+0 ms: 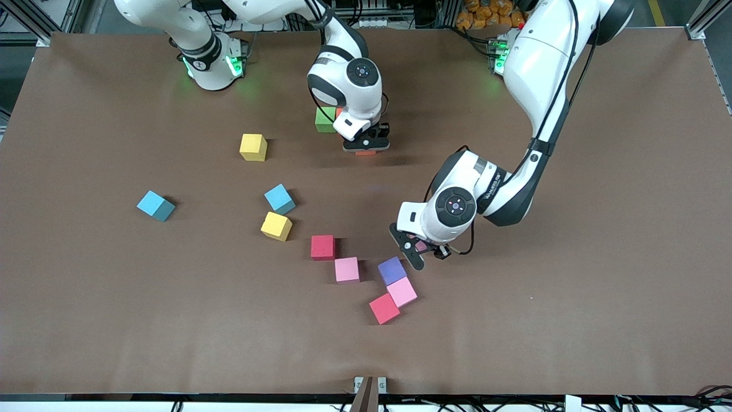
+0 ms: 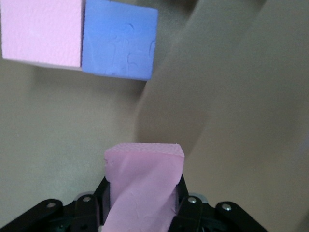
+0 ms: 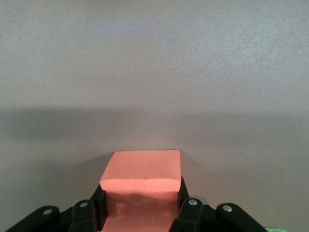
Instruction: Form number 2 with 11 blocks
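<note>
Fingers (image 2: 181, 193) around pink block (image 2: 145, 179).

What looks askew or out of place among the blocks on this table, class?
Nothing is damaged. The loose blocks lie scattered at mixed angles, for example the light blue block and the red block; no digit shows yet. The left gripper holds a pink block, the right gripper an orange block.

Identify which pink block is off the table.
The pink block clamped in the left gripper; the other two pink blocks rest on the table.
</note>
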